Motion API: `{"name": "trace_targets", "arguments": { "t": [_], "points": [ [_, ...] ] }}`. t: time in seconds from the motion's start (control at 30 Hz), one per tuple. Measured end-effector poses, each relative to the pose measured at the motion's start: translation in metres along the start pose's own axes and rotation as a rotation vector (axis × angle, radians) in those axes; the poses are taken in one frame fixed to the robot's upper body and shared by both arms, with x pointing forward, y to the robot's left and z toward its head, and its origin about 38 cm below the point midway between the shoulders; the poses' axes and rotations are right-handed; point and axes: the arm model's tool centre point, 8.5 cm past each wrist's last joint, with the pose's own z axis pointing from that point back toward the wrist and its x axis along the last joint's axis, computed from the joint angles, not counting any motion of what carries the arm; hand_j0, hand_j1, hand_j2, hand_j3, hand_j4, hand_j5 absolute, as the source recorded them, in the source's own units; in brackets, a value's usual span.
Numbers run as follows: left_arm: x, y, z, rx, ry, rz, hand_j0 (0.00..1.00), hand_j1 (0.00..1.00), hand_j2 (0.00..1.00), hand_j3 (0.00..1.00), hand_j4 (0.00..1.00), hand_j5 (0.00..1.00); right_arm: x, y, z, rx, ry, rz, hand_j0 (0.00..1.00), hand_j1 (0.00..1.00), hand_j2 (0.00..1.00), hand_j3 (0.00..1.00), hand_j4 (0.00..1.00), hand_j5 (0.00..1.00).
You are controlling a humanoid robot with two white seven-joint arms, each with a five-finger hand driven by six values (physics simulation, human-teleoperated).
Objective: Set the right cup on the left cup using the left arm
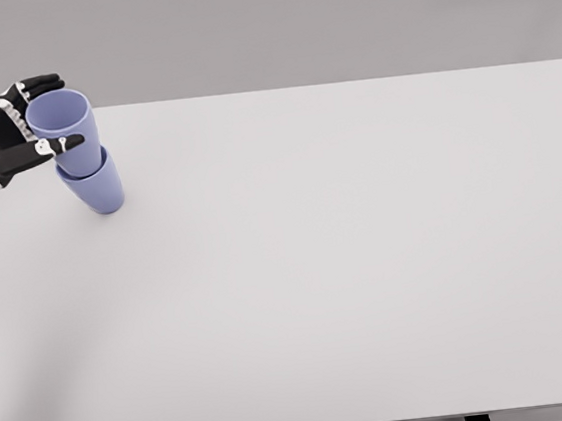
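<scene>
Head view: left hand (13, 133) enters from the left edge at upper left, white with black fingers. Top cup (63, 128) sits between the fingers: upper fingers curl over the far rim, thumb (53, 147) reaches across the near side of the cup wall. The hand looks wrapped around the top cup, though actual contact is hard to confirm.

Top cup is nested inside the bottom cup (98, 189), which stands on the table (347, 264) near the far left corner. Both cups are plain lavender-blue, tapered, no handle, mouths facing up. Only the lower part of the bottom cup shows below the top one; its rim rings the top cup's base. The stack appears to lean left at the top, toward the hand. Top cup's open mouth is visible and empty.
</scene>
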Motion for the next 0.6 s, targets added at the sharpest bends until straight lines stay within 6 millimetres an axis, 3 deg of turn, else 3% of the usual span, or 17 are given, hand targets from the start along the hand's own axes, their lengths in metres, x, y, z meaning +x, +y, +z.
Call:
{"name": "trace_targets", "arguments": {
  "t": [0.3,0.6],
  "points": [
    [-0.0019,0.0003,0.0002,0.000,0.004,-0.004,0.90,0.90,0.90,0.90,0.90,0.90,0.0000,0.0000,0.0000,0.000,0.000,0.000,1.00,1.00,1.00,1.00,1.00,1.00],
    [-0.0006,0.0005,0.0008,-0.002,-0.001,-0.010,0.91,0.91,0.91,0.91,0.91,0.91,0.0000,0.0000,0.0000,0.000,0.000,0.000,1.00,1.00,1.00,1.00,1.00,1.00]
  ]
}}
